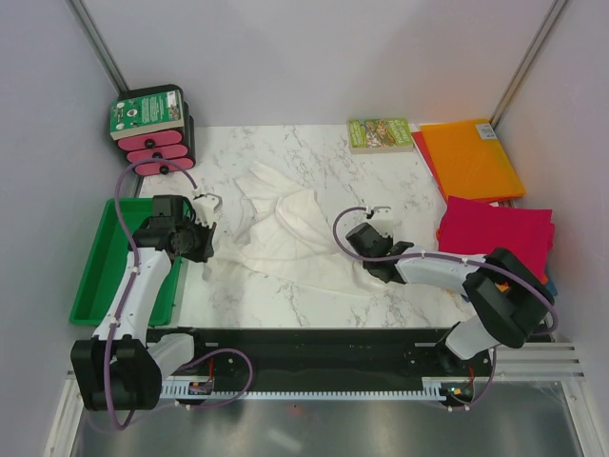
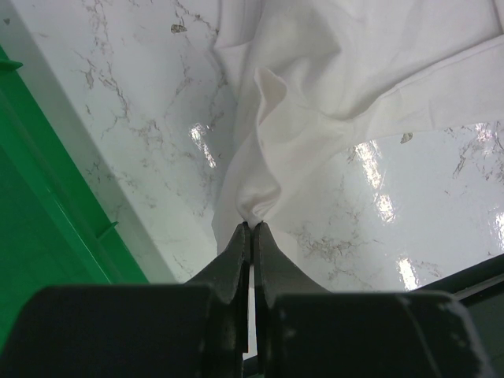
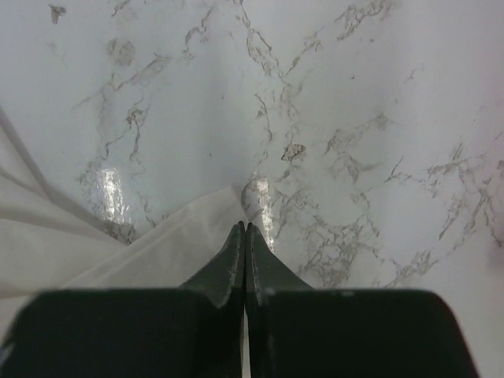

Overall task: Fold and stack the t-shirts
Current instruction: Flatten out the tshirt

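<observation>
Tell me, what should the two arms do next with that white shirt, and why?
Probably lift both pinched edges a little and draw them apart to spread the cloth. The left gripper and the right gripper are each shut on an edge of the white shirt, which lies bunched and wrinkled on the marble table, too crumpled to fold as it is.

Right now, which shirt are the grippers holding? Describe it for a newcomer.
On the marble table, midway between the arms, lies the white t-shirt. The left gripper and right gripper each pinch its edge. Unlike the orange t-shirt and magenta t-shirt folded flat at the right, it is spread out and wrinkled.
</observation>
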`<state>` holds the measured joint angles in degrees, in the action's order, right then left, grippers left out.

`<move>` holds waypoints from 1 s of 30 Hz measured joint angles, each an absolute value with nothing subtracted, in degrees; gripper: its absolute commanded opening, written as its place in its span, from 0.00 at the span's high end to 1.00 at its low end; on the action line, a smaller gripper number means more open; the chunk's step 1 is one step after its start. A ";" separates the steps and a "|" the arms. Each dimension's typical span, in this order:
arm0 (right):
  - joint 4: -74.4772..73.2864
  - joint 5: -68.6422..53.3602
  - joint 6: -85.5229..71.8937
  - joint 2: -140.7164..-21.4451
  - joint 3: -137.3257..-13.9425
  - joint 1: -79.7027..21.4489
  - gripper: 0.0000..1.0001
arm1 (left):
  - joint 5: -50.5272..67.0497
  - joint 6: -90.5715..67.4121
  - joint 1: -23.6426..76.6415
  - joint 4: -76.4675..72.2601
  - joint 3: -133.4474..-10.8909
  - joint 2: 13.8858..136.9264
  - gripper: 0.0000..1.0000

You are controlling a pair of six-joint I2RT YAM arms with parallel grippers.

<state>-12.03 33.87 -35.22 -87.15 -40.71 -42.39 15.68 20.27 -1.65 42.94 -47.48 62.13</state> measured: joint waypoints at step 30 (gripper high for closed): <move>-30.50 41.76 -17.74 -63.79 -88.33 -35.59 1.00 | 14.41 14.79 -1.65 49.47 -82.48 57.56 0.98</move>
